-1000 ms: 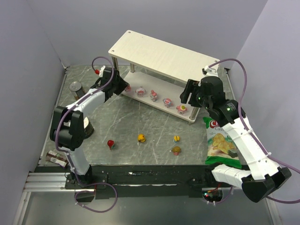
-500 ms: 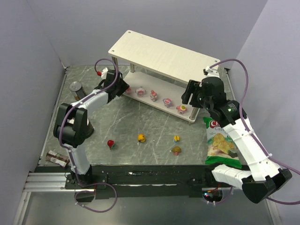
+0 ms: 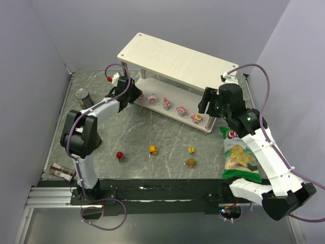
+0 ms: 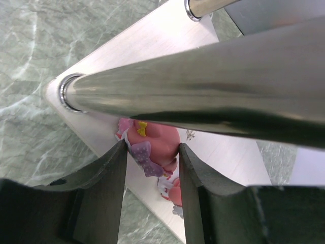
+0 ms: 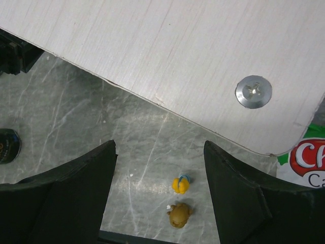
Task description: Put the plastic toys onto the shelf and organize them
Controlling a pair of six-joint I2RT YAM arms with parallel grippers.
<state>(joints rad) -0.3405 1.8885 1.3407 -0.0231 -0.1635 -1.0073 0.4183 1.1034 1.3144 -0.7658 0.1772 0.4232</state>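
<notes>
The shelf [image 3: 177, 60] stands at the back; its lower board [image 3: 203, 126] carries a row of pink-and-white toys [image 3: 166, 103]. My left gripper [image 3: 133, 94] is at the shelf's left end, shut on the leftmost pink-and-white toy [image 4: 152, 137], which is just over the lower board [image 4: 152, 40] beside a metal post [image 4: 213, 86]. My right gripper [image 3: 205, 104] is open and empty [image 5: 159, 147], high by the shelf's right end. On the table lie a red toy [image 3: 120, 155], an orange-yellow toy [image 3: 153, 149], a yellow-blue toy [image 3: 191, 150] [image 5: 181, 184] and a brown toy [image 3: 190, 163] [image 5: 180, 214].
A green chips bag [image 3: 238, 155] lies right of the loose toys, under my right arm. A metal can [image 3: 83, 94] stands at the left, and another can [image 3: 62, 172] lies at the front left edge. Walls close in the left, back and right.
My left gripper has moved slightly right and down at the shelf's left end, already holding the leftmost pink toy. My right arm has barely moved.
</notes>
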